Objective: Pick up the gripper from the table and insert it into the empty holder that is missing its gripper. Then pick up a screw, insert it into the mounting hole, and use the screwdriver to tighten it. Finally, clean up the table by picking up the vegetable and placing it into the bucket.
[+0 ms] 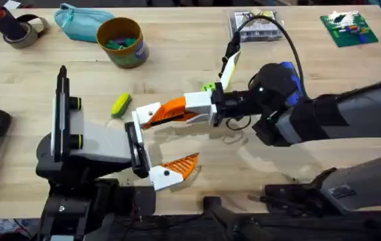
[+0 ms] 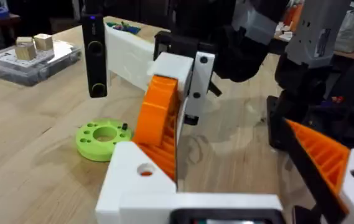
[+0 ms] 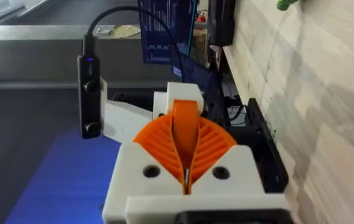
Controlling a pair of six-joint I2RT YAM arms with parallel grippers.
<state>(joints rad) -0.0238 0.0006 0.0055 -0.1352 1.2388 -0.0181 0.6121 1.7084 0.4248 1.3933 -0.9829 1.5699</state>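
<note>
My right pincer point(image 1: 180, 110) is closed on the orange gripper point(image 1: 165, 112), whose far end meets the white holder point(image 1: 144, 114) just ahead of my fingertips. The mounting hole point(image 2: 145, 169) sits beside the wedge's base. My left pincer point(image 1: 167, 140) gapes wide, and the holder forms one of its sides. The vegetable point(image 1: 120, 104) lies just beyond the holder, and the bucket point(image 1: 120, 40) stands well past it.

The screwdriver point(image 1: 288, 72) is mostly hidden behind the right arm, only a blue patch showing. The tape roll point(image 1: 21, 31) is near the overhead view's top edge. The bucket's point(image 1: 120, 43) contents are too small to tell.
</note>
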